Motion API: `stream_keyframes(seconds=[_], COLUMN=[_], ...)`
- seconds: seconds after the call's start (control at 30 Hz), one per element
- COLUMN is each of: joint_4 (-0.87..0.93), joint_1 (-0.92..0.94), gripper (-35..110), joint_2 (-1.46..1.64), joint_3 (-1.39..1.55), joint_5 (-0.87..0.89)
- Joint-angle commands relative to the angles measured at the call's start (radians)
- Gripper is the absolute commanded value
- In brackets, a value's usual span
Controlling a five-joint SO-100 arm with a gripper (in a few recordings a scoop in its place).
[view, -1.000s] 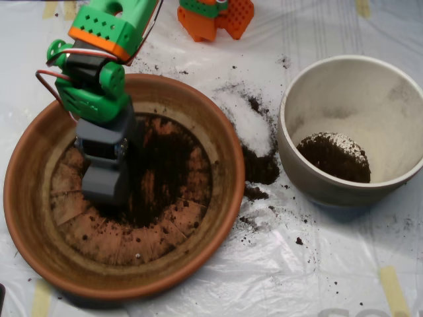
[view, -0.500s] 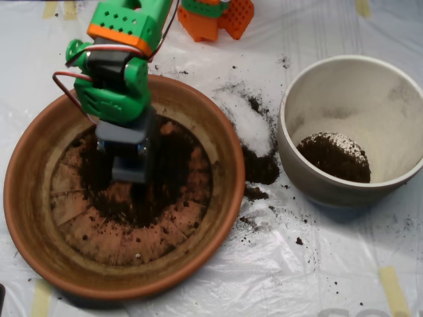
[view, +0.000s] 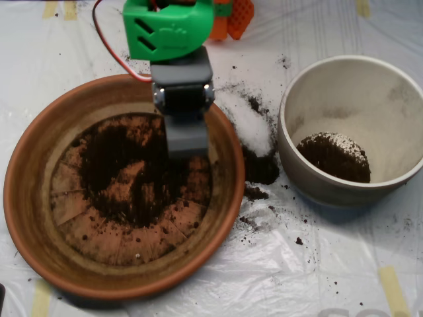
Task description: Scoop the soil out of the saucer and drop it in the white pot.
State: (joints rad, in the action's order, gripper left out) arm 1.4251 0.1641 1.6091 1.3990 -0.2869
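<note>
The terracotta saucer (view: 39, 218) fills the left side. A ring of dark soil (view: 106, 155) lies on its floor, with a barer patch in the middle. My grey scoop (view: 186, 139) hangs over the saucer's upper right part, raised above the soil under the green arm. Its halves look closed together, and what they hold is hidden. The white pot (view: 310, 178) stands to the right, apart from the scoop, with a mound of soil (view: 334, 157) dusted white inside it.
Between saucer and pot lie a white powder patch (view: 250, 125) and spilled soil (view: 261, 168) on the plastic sheet. More crumbs are scattered below them. An orange part (view: 234, 16) of the arm's base sits at the top edge.
The scoop has risen out of the soil at the saucer's left-centre and swung up and to the right. A barer patch now shows in the soil where it dug.
</note>
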Motion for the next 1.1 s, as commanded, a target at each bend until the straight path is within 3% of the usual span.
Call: stream_keyframes(seconds=[0.0, 0.63, 0.87, 1.07], joint_4=[0.025, 0.031, -0.003, 0.035], joint_1=[-0.069, -0.575, -0.653, -0.640], gripper=[0, -1, 0, 41], joint_2=[0.147, 0.204, 0.150, 0.092], joint_3=[-0.091, -0.158, -0.166, -0.204], joint_5=[-0.018, -0.075, -0.057, -0.048])
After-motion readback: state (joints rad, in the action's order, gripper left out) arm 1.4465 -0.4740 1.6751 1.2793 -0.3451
